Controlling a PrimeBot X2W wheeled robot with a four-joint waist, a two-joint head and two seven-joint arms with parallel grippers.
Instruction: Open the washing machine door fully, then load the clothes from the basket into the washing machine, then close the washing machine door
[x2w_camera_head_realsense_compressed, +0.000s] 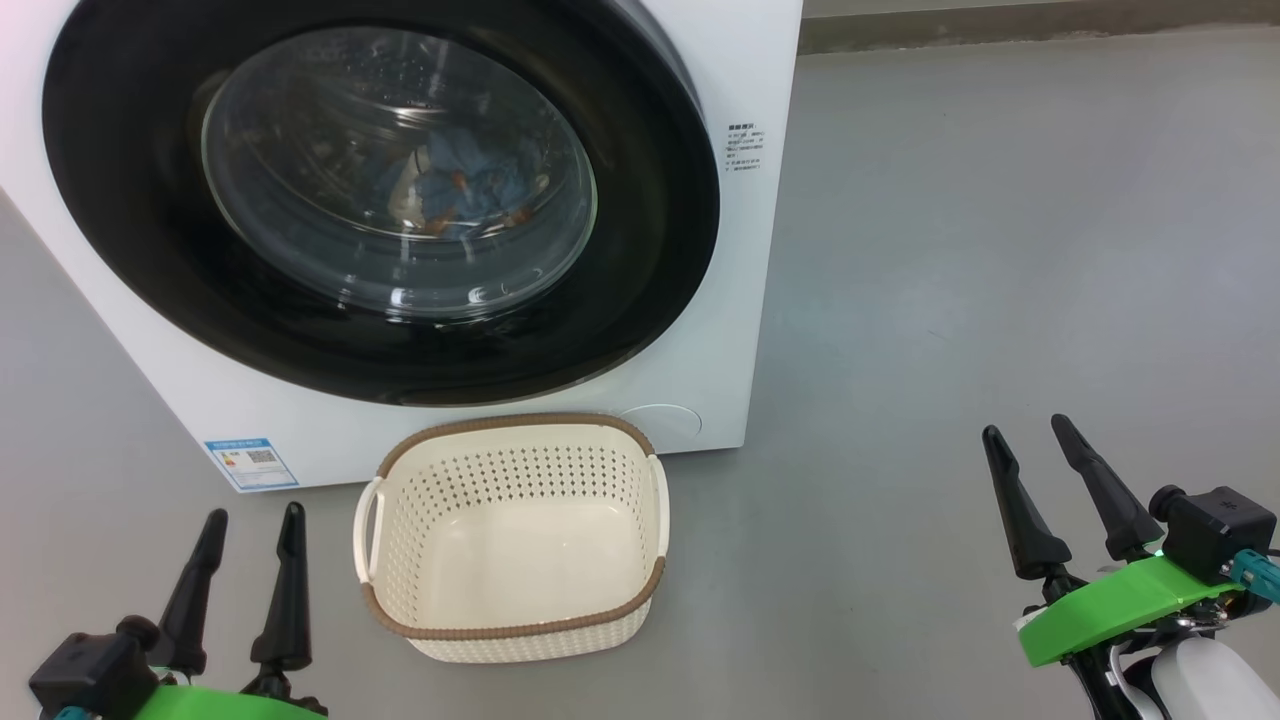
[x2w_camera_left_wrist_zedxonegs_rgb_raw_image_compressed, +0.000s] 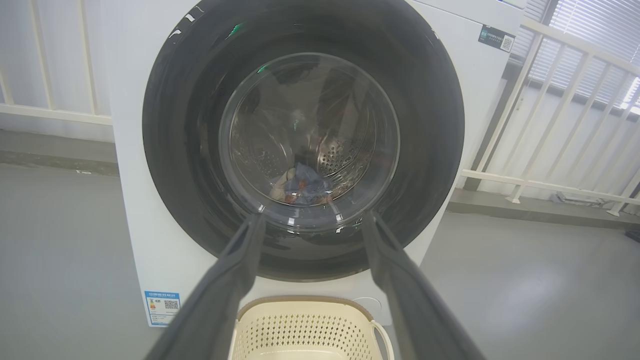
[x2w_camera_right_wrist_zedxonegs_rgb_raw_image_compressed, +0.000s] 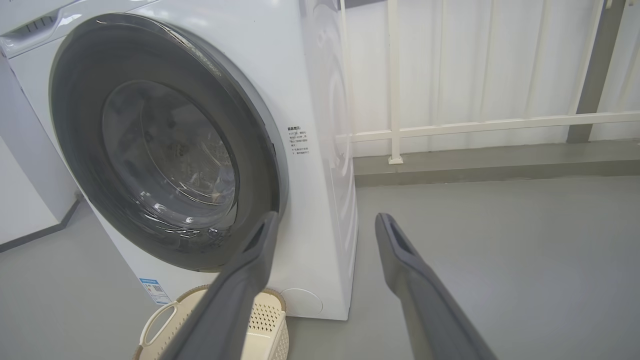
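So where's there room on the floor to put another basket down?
The biggest bare floor lies right of the washing machine, running down to the right gripper. A narrower strip sits between the basket and that gripper. It's crowded at the machine's front: the basket stands close to it, with the left gripper just beside.

A smooth grey floor (x2w_camera_head_realsense_compressed: 1000, 250) with a dull sheen runs to a low grey kerb (x2w_camera_right_wrist_zedxonegs_rgb_raw_image_compressed: 500, 165). On the kerb stands a cream railing (x2w_camera_right_wrist_zedxonegs_rgb_raw_image_compressed: 475, 122) of thin upright bars, with a pale ribbed wall (x2w_camera_right_wrist_zedxonegs_rgb_raw_image_compressed: 450, 60) behind it. A dark post (x2w_camera_right_wrist_zedxonegs_rgb_raw_image_compressed: 592, 75) rises beside it. Daylight glows through slatted blinds (x2w_camera_left_wrist_zedxonegs_rgb_raw_image_compressed: 590, 30).
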